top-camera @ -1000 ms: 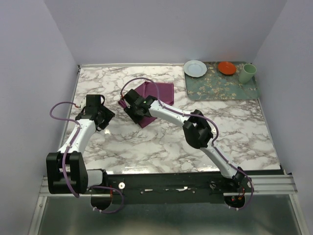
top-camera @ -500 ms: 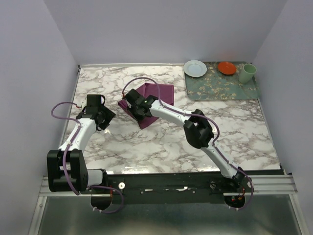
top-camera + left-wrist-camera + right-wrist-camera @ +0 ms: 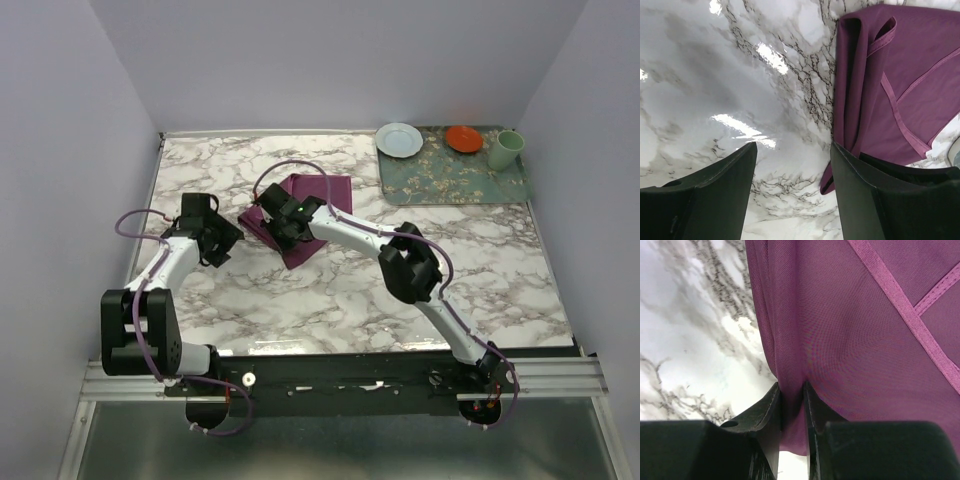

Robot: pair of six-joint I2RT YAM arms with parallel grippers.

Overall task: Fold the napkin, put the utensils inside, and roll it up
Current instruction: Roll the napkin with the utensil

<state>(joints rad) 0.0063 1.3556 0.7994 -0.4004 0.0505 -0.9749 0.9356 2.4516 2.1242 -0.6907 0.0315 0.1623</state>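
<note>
The plum-purple napkin (image 3: 322,196) lies folded on the marble table at the back centre. My right gripper (image 3: 279,222) is shut on a pinched fold at its left edge. In the right wrist view the cloth (image 3: 865,330) is bunched between the closed fingers of that gripper (image 3: 792,400). My left gripper (image 3: 229,241) is open and empty, low over bare marble just left of the napkin. In the left wrist view, the gripper (image 3: 792,172) has its right finger (image 3: 880,200) beside the napkin's edge (image 3: 900,90). The knife is not in view.
A green floral mat (image 3: 455,178) lies at the back right and carries a pale plate (image 3: 399,139), an orange bowl (image 3: 464,138) and a green cup (image 3: 505,150). Lilac walls enclose the table on three sides.
My left gripper has moved right, toward the napkin's left edge. My right gripper has shifted slightly and closed on the fold.
</note>
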